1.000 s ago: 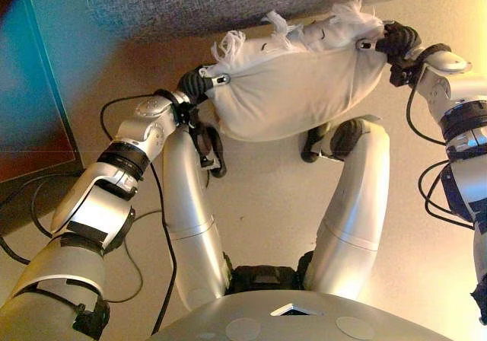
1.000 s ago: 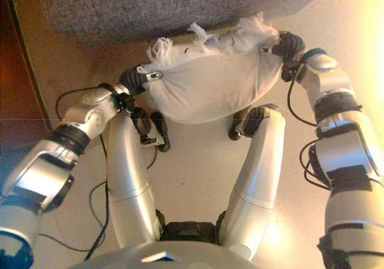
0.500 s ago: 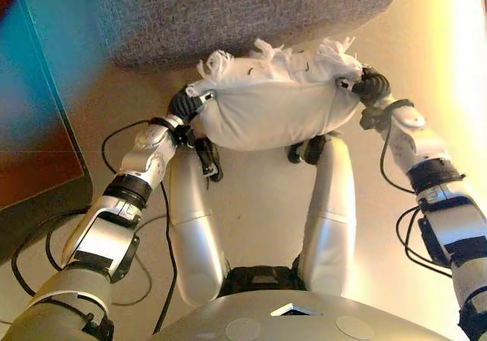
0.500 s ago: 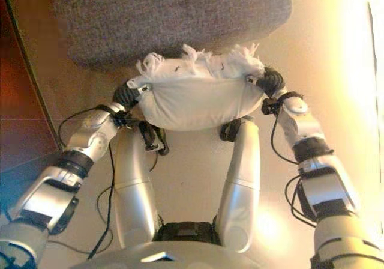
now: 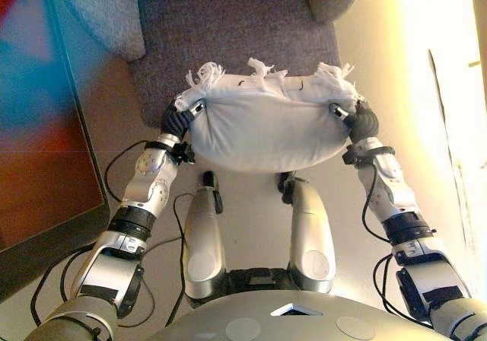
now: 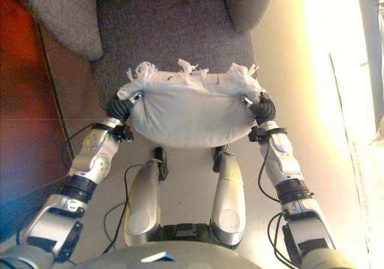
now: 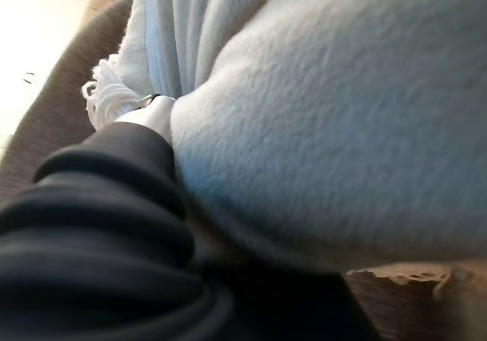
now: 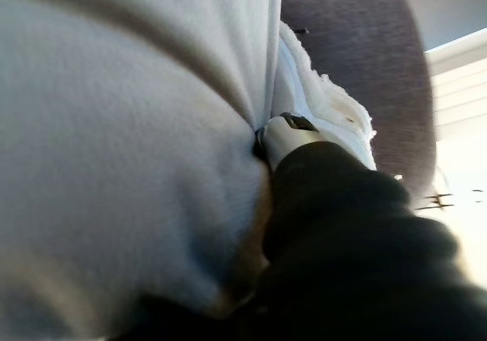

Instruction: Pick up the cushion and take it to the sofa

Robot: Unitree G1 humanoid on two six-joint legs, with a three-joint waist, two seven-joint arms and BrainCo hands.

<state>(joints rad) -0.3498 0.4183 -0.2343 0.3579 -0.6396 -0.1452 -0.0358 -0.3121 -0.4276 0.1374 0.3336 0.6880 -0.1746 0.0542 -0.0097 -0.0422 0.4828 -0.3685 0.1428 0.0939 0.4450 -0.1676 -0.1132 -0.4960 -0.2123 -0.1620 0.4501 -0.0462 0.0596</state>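
Left eye view: one white cushion [image 5: 266,132] clamped between left robot hand [image 5: 178,117] and right robot hand [image 5: 361,122] over one grey sofa [image 5: 228,29].

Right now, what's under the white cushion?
Beyond the cushion, held at both ends by the left hand and right hand, shows the grey sofa seat. Whatever lies directly beneath is covered.

Fingers of the left robot hand [image 5: 176,117] and right robot hand [image 5: 362,120] are buried in the white cushion [image 5: 262,128]; both grip it. The grey sofa [image 5: 228,29] is cut off at the top edge.
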